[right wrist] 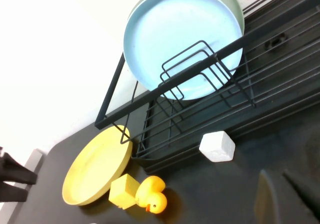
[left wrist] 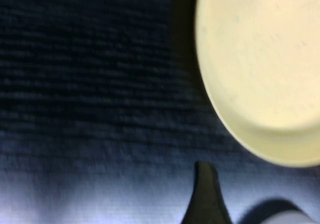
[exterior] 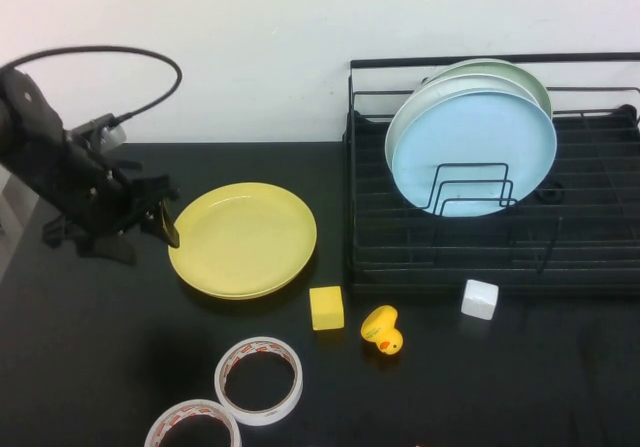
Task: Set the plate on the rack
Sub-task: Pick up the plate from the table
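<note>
Clearly the left gripper, jaws spread, sits just beside the plate on its side away from the rack. That plate lies flat beside the rack. The right gripper, jaws pressed together, hangs farther off.

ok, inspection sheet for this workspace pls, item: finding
Surface: black table, bare in places.
Job's things: yellow plate flat on the table, left of the black wire rack; not yet racked.
Clutter: light blue plate and pale green plate upright in the rack; yellow cube, rubber duck, white cube, two tape rolls.
Claws: left claw open at the plate's left rim; right claw shut, off high view.
Cables: black cable looping over the left arm.
Surroundings: white wall.
</note>
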